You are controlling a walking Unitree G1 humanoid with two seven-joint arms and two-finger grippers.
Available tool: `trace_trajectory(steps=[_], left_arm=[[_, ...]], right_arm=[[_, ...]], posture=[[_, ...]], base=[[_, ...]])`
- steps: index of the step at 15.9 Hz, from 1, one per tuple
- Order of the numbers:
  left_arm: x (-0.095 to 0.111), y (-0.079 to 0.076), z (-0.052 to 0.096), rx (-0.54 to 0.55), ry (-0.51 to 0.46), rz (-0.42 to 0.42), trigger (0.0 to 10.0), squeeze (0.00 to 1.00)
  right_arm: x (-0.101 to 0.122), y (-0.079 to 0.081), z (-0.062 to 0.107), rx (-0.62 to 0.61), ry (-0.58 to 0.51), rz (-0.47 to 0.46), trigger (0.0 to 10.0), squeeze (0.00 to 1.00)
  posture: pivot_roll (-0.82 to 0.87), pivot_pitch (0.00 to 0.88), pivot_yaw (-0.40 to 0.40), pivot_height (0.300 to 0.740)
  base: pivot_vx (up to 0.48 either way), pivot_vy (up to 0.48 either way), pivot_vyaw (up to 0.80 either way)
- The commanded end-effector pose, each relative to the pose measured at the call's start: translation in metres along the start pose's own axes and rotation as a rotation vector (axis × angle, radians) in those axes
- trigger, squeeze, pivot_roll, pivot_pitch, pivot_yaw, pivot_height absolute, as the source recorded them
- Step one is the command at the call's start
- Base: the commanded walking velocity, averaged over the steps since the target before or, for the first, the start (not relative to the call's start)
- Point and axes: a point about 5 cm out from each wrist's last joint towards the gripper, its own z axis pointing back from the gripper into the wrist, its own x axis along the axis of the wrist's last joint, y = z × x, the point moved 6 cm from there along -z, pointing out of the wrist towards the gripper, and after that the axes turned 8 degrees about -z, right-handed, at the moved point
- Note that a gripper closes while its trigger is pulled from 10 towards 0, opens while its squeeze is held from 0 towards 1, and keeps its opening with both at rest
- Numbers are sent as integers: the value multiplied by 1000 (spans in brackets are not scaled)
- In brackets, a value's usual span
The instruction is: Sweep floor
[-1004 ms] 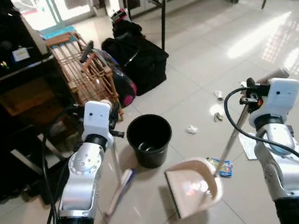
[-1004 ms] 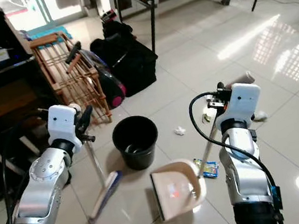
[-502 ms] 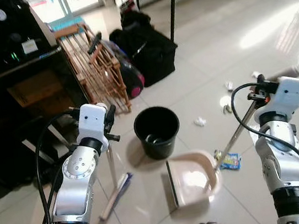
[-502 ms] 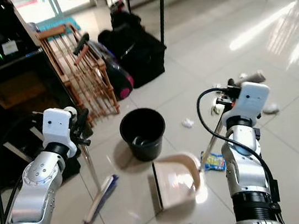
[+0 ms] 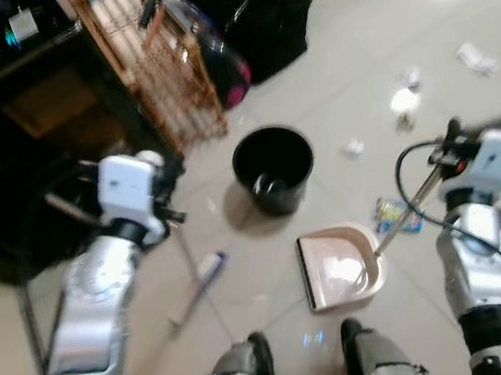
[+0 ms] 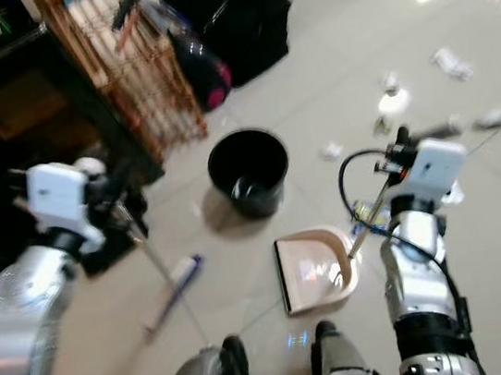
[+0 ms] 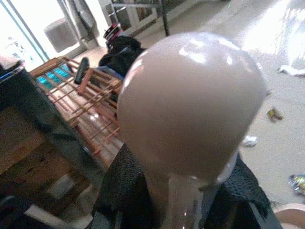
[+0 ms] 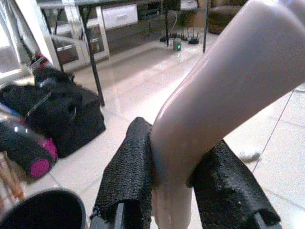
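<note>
Beige dustpan (image 5: 341,266), black bucket (image 5: 274,167) (glossy pale floor (image 5: 330,92)).

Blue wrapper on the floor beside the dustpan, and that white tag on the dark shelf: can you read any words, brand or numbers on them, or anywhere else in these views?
No text can be read anywhere.
Blue wrapper: printed, but blurred and too small to read.
White tag on the dark shelf: marks too blurred to read.
Dustpan, black bucket, broom: no lettering visible.

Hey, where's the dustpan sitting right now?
In the left eye view the dustpan rests on the floor right of centre, just in front of the black bucket; the right gripper holds its handle.
</note>
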Motion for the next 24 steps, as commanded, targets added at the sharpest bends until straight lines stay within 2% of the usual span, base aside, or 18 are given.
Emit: trace_trajectory(steps=[1,3,4,6,9,13,14,15,16,19,21,24], left_arm=[[6,9,7,11,-22,-19,10000,0],[10,16,12,20,-21,-17,10000,0],[13,26,21,29,-8,-25,10000,0],[13,30,27,23,3,-36,10000,0],[21,30,27,8,-18,-45,10000,0],[24,33,28,10,-18,-37,10000,0],[24,33,28,9,-17,-36,10000,0],[24,33,28,9,-17,-32,10000,0],[23,31,27,6,-19,-25,10000,0],[19,25,23,-11,-23,-5,10000,0],[18,15,16,-49,-37,24,10000,0],[14,5,7,-73,-51,46,10000,0]], right_arm=[[8,0,0,-6,-61,-6,10000,0],[12,-4,2,-19,-101,-14,10000,0],[17,-8,5,-39,-156,-7,10000,0],[20,-7,7,-46,-195,-12,10000,0],[26,-2,9,-45,-253,-5,10000,0],[24,3,14,-27,-275,11,10000,0],[23,3,15,-28,-277,12,10000,75],[22,3,17,-30,-275,14,10000,855],[19,3,20,-34,-267,13,10000,1000],[15,1,24,-41,-252,22,10000,1000],[10,-4,24,-52,-226,27,10000,1000],[-14,-4,25,-50,-95,11,10000,1000]], posture=[[230,423,158,740],[281,425,193,740],[291,425,215,740],[293,428,225,740],[301,433,232,740],[286,422,226,740],[286,422,226,740],[283,419,220,740],[271,407,213,740],[239,373,205,740],[221,362,201,740],[183,321,182,740]], base=[[0,0,0],[0,0,0],[0,0,0],[0,0,0],[0,0,0],[0,0,0],[0,0,0],[0,0,0],[0,0,0],[0,0,0],[0,0,0],[0,0,0]])
